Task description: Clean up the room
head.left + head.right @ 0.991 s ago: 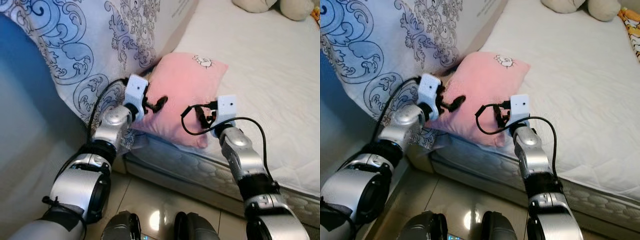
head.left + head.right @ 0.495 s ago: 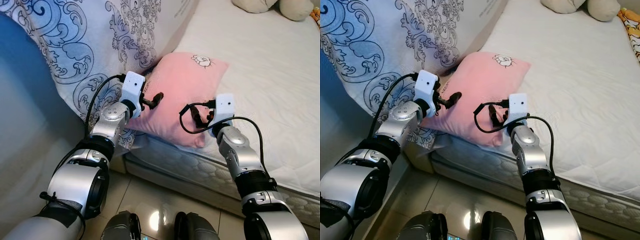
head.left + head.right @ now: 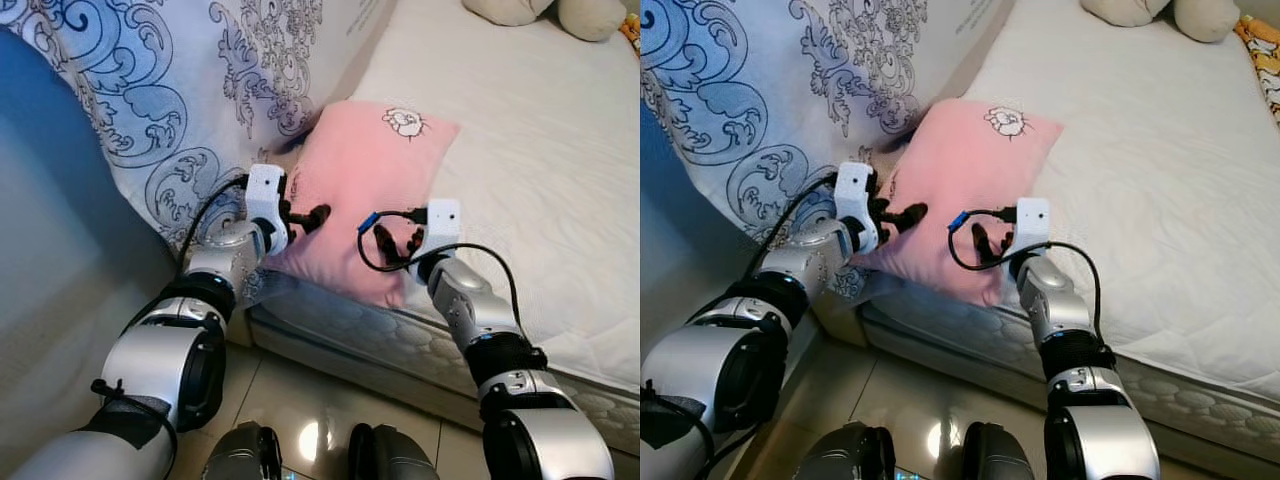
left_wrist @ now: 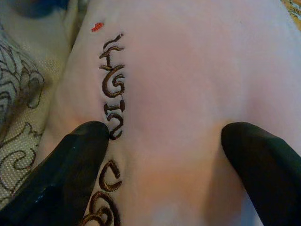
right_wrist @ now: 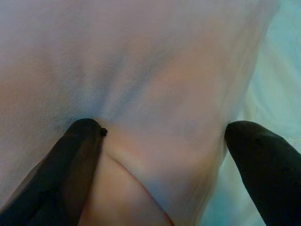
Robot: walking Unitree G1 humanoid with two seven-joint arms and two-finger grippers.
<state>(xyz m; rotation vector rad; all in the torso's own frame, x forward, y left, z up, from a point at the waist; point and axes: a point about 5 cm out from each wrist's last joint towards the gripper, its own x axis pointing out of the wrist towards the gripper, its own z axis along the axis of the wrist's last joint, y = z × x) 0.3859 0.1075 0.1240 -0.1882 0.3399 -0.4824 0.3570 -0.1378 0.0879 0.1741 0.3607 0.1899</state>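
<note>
So we've got a pink pillow lying at the near corner of the white mattress, its near end hanging a bit past the mattress edge, with a small embroidered flower-like motif up at its far end around 12 o'clock. At about 10 o'clock from the pillow there's a big white duvet with blue swirls bunched against it.

Our left gripper is pressed onto the pillow's 8 o'clock edge, fingers spread wide with pink fabric and dark embroidered lettering between them in the left wrist view, both fingertips touching the cloth.

Our right gripper sits on the pillow's near 5 o'clock corner, also splayed wide, one finger dug into a crease of the pillow, the other right at the pillow's edge by the sheet.

Way off at 1 o'clock on the mattress there's a beige plush toy. Glossy tiled floor below the bed.
</note>
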